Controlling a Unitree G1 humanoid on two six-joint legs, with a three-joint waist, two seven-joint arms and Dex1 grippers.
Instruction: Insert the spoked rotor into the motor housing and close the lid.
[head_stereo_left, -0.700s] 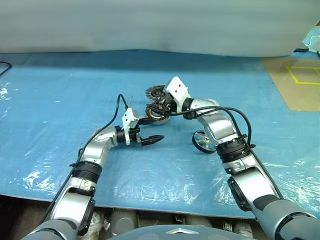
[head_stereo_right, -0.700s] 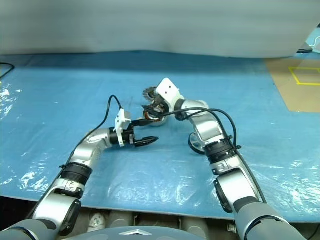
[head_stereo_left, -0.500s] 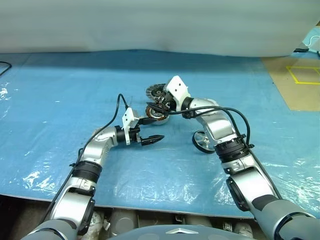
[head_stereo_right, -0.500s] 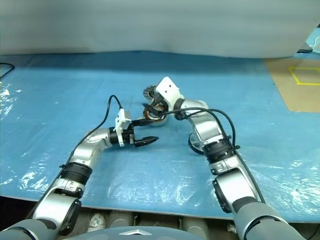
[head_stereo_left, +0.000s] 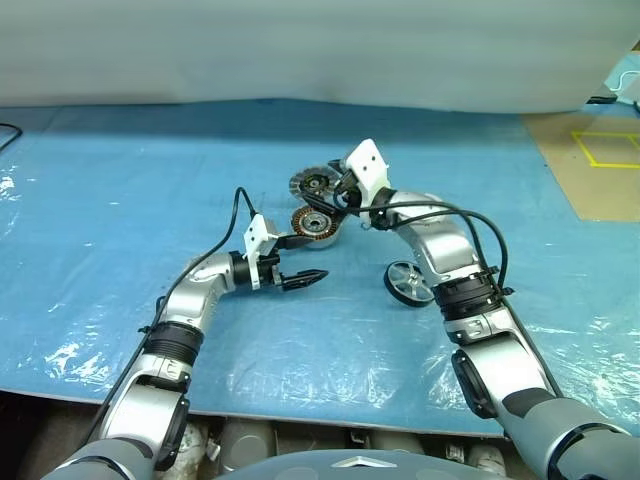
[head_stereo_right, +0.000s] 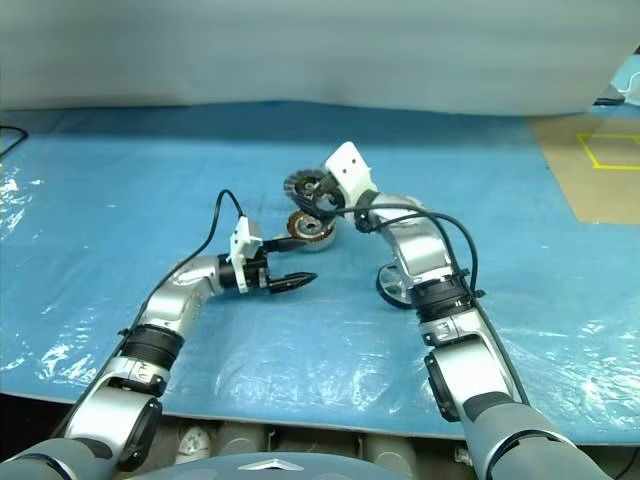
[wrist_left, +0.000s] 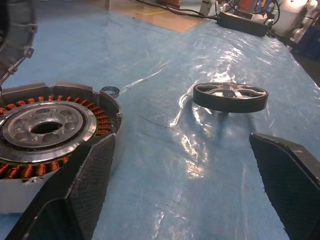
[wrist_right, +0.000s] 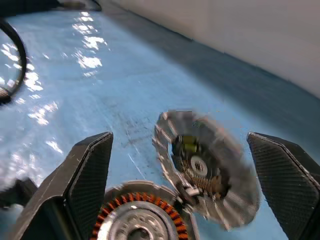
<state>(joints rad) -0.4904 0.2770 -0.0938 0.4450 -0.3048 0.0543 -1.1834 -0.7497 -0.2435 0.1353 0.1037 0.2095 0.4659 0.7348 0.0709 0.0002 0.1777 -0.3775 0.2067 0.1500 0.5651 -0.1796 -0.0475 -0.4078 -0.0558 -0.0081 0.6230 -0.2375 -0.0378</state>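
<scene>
The motor housing, a short gray cylinder with copper windings and a silver hub, lies face up on the blue sheet. Just behind it the lid stands tilted with its ribbed dark underside showing; its lower edge seems to rest on the housing's rim. The spoked rotor lies apart to the right, beside my right forearm, also seen as a dark-spoked ring. My left gripper is open, level, one finger beside the housing wall. My right gripper is open, empty, hovering at the lid.
The blue plastic sheet covers the table to its front edge. A white wall runs along the back. At the far right is a tan floor patch with yellow tape. A small dark ring lies by the housing.
My right gripper has drawn back to the right and away from above the housing, uncovering the housing and the tilted lid. The left arm has kept still.
</scene>
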